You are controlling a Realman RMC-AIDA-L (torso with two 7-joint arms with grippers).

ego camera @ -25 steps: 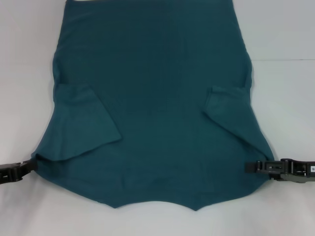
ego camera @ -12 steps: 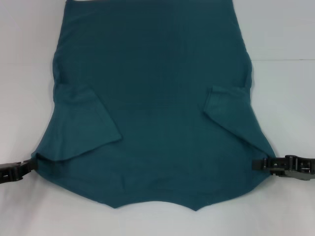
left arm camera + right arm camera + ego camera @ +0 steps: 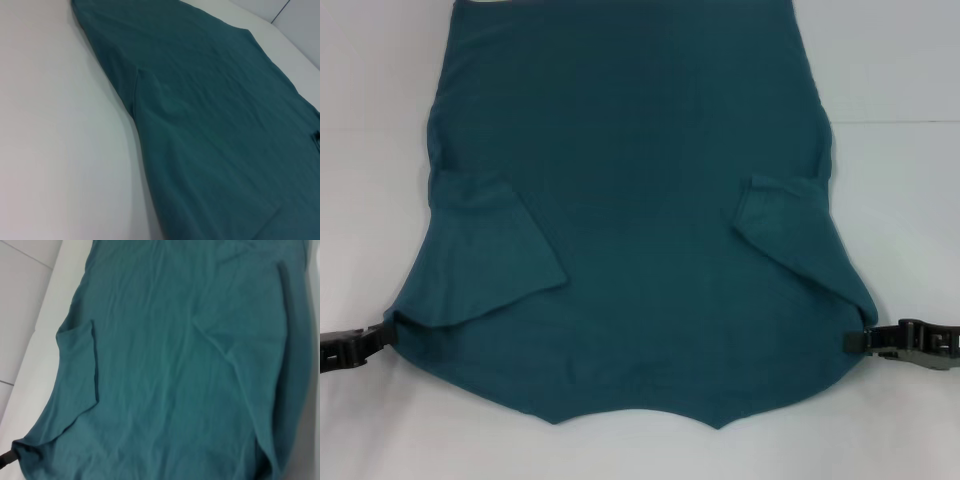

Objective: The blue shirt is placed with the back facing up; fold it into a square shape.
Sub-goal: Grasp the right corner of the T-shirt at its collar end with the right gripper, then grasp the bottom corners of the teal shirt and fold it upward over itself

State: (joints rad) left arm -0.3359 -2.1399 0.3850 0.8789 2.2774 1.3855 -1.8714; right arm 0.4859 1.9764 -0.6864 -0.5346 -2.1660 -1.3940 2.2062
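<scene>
The blue shirt (image 3: 640, 220) lies flat on the white table, plain side up, hem far from me and collar edge near. Both sleeves are folded inward, one at the left (image 3: 490, 250), one at the right (image 3: 785, 225). My left gripper (image 3: 375, 342) rests low on the table, its tip touching the shirt's near left corner. My right gripper (image 3: 855, 342) sits at the shirt's near right corner, just at the cloth's edge. The left wrist view shows the shirt (image 3: 210, 115) spread out; the right wrist view shows it (image 3: 175, 365) with a folded sleeve.
White table (image 3: 900, 200) surrounds the shirt on both sides and in front. A seam in the tabletop (image 3: 895, 122) runs across at the right. No other objects are in view.
My right gripper has slid outward to the right, off the shirt's corner to its edge. The shirt and the left gripper have not moved.
</scene>
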